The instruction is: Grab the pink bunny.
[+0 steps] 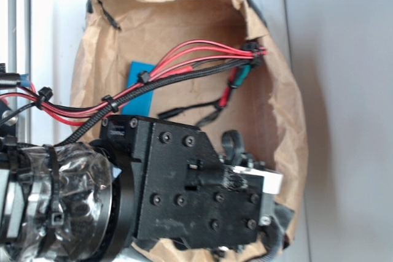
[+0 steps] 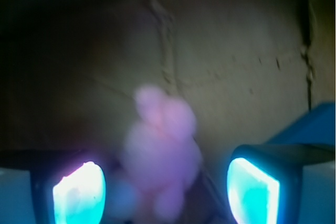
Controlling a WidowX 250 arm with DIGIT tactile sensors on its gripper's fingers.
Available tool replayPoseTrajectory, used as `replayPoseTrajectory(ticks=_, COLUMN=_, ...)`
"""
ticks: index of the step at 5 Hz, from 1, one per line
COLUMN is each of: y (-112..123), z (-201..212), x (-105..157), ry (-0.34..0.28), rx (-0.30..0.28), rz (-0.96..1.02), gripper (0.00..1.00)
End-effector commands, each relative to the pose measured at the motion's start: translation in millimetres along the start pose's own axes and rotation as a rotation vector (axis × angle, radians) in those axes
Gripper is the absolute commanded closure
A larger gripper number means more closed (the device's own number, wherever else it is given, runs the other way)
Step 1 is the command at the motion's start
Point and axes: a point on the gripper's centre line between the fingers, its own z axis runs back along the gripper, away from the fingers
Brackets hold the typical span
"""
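We judge the task to be at the approach stage: the grasp itself is not yet made. In the wrist view, the gripper (image 2: 165, 187) stands wide, its two pads (image 2: 79, 192) glowing cyan at the lower left and lower right of the frame with a broad gap between them. The pink bunny (image 2: 160, 158) lies in that gap, somewhat nearer the left-hand pad than the right-hand one as the view shows them, and appears as a blurred pale-pink mass with two rounded lobes at its far end. We see no contact between either pad and the plush, though the blur keeps us from ruling out a light touch on the left side. Beyond the bunny, ahead of the gripper, we see the creased brown paper (image 2: 210, 77) that lines the work area, and to the right of the right-hand pad a blue block (image 2: 315, 124) lies apart from the bunny.

In the exterior view, the black wrist housing (image 1: 196, 176) and its red and black cables (image 1: 184, 59) cover the place where the bunny should be, so we cannot find the bunny there; the blue block (image 1: 138, 84) shows partly behind the cables on the paper lining (image 1: 276, 102).

What is left, in our judgement, is to close the pads on the plush body and lift it clear of the paper.
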Motion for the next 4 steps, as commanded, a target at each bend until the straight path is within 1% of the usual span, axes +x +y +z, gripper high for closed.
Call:
replayPoseTrajectory(ticks=1, y=-4, z=-7, x=-23, ry=-0.022, rx=-0.037, rz=-0.015, gripper=0.00)
replayPoseTrajectory(ticks=3, y=-15, z=-38, x=-27, ry=-0.065, rx=-0.096, rz=-0.057, gripper=0.00)
replayPoseTrajectory(ticks=4, y=-11, z=-37, x=-23, ry=-0.090, rx=-0.108, rz=-0.058, gripper=0.00)
